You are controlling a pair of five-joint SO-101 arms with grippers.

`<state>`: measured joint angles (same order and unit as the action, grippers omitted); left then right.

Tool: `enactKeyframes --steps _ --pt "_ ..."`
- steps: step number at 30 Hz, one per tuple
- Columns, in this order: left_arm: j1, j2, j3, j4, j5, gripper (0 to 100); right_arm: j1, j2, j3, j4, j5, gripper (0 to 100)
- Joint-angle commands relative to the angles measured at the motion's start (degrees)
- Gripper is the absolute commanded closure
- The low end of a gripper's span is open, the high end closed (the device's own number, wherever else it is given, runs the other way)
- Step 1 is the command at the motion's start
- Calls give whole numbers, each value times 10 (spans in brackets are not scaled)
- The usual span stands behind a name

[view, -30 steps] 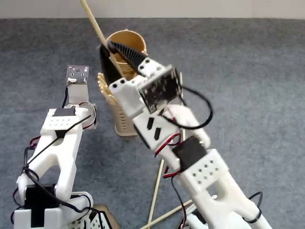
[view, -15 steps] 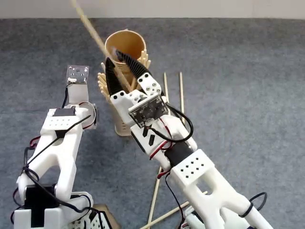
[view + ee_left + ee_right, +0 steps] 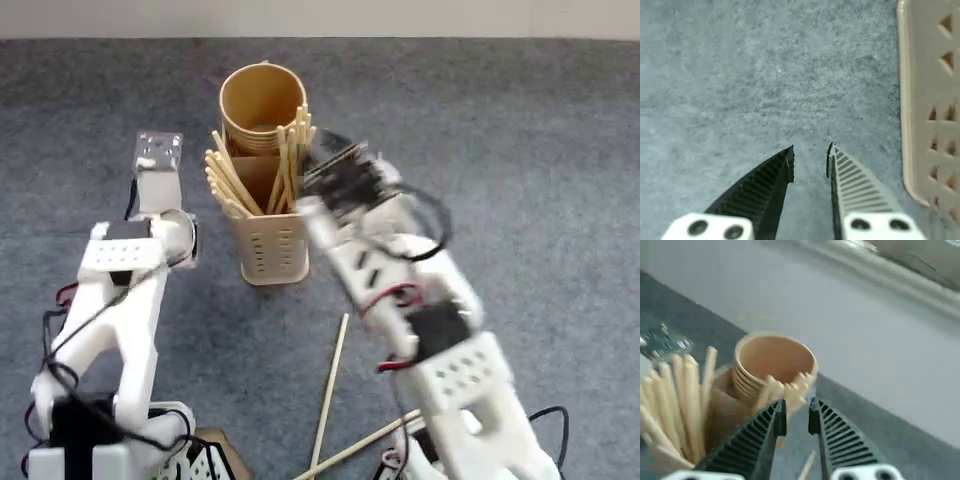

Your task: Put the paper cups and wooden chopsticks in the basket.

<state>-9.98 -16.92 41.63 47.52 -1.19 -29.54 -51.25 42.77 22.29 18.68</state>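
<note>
Right gripper (image 3: 797, 415) is backing off the basket (image 3: 272, 250), released and empty, its stick delivered among the wooden chopsticks (image 3: 228, 180); left gripper (image 3: 810, 155) is idling beside the basket, parted.

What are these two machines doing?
Two robot arms are tidying paper cups and chopsticks into a basket. The stacked cups and most chopsticks are already in. The right arm is next to the basket, the left arm on its other side, both with jaws slightly open and empty. Four loose chopsticks lie on the carpet.
</note>
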Motion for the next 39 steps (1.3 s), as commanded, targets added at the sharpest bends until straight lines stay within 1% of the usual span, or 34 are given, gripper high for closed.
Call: enactKeyframes --steps 1,3,4,7,11,13,15,17,20,23,26,28,33,39 --pt "76 -55 -97 207 -123 870 135 -82 -82 352 7 917" --pt "132 -69 -136 310 -187 870 173 -121 -87 434 7 981" --pt "157 -73 -152 351 -208 870 187 -139 -71 464 7 998" --pt "218 -74 -189 441 -247 870 230 -202 8 505 11 995" --pt "310 -78 -186 525 -317 869 290 -276 116 504 11 994" --pt "339 -78 -173 525 -318 869 321 -309 152 502 11 994" --pt "333 -78 -170 525 -314 870 342 -340 176 482 11 994" --pt "312 -77 -171 525 -290 870 353 -363 191 460 11 994" --pt "297 -76 -163 526 -288 870 368 -375 208 453 11 994" --pt "276 -77 -159 524 -284 870 367 -375 225 448 11 994" --pt "227 -73 -167 498 -253 870 365 -375 237 443 11 994" --pt "194 -73 -177 484 -250 870 365 -375 242 443 11 994" --pt "156 -78 -223 485 -244 870 368 -375 262 444 11 994" --pt "123 -80 -318 535 -215 870 366 -378 323 440 11 994"
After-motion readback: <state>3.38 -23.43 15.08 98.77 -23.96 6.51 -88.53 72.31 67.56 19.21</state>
